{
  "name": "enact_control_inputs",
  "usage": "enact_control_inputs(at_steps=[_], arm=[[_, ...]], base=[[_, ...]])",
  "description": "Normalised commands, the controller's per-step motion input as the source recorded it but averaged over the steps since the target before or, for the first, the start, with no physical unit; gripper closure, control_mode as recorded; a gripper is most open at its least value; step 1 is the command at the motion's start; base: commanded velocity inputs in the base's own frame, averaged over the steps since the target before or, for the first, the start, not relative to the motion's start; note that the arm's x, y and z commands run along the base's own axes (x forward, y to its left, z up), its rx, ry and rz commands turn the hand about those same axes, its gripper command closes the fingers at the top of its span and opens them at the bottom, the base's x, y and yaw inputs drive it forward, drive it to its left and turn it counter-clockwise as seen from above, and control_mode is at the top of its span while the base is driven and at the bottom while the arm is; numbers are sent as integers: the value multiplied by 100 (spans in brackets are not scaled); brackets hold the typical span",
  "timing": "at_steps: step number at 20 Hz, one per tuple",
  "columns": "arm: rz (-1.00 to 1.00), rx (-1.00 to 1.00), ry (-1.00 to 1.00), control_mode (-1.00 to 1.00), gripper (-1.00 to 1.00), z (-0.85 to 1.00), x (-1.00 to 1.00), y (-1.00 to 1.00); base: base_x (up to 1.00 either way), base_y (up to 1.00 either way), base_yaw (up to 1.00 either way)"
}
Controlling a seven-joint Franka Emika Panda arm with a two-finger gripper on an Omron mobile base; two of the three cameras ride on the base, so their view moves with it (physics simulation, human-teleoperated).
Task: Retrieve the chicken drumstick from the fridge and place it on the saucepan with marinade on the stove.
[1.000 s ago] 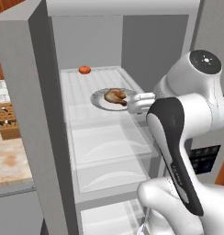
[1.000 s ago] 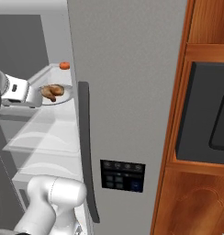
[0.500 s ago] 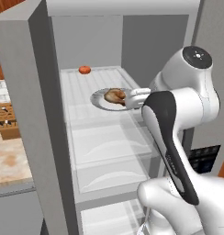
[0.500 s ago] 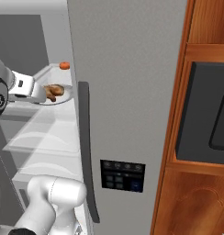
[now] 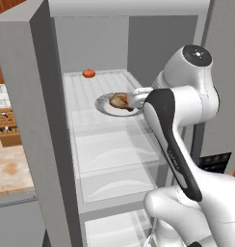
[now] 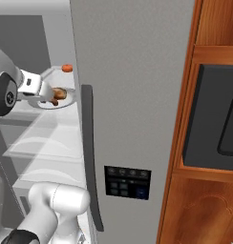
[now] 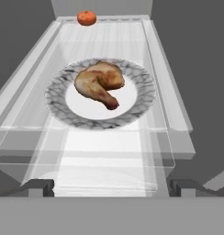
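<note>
Centrally on a round marble-rimmed white plate (image 7: 72, 114), golden-brown lumpy chicken drumstick (image 7: 99, 83), resting on the clear upper shelf (image 7: 111, 39) of the tall grey open fridge (image 5: 28, 87). Farther back on the same shelf, small round red-orange tomato-like item (image 7: 86, 18). Just short of the plate, end effector (image 7: 111, 187), spread wide, gripping nothing.

Chicken drumstick (image 7: 99, 82): glossy, browned, lumpy skin. Plate (image 7: 58, 103): smooth, marbled rim. Shelf (image 7: 109, 39): clear, ribbed plastic. Fridge (image 6: 132, 86) door: matt grey.
</note>
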Motion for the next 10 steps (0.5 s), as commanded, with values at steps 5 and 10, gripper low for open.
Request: enact_control_inputs(at_steps=[5,10], arm=[[0,0,0,-100,-100,0,33,2],[0,0,0,-100,-100,0,35,9]], base=[[0,0,0],[0,0,0]])
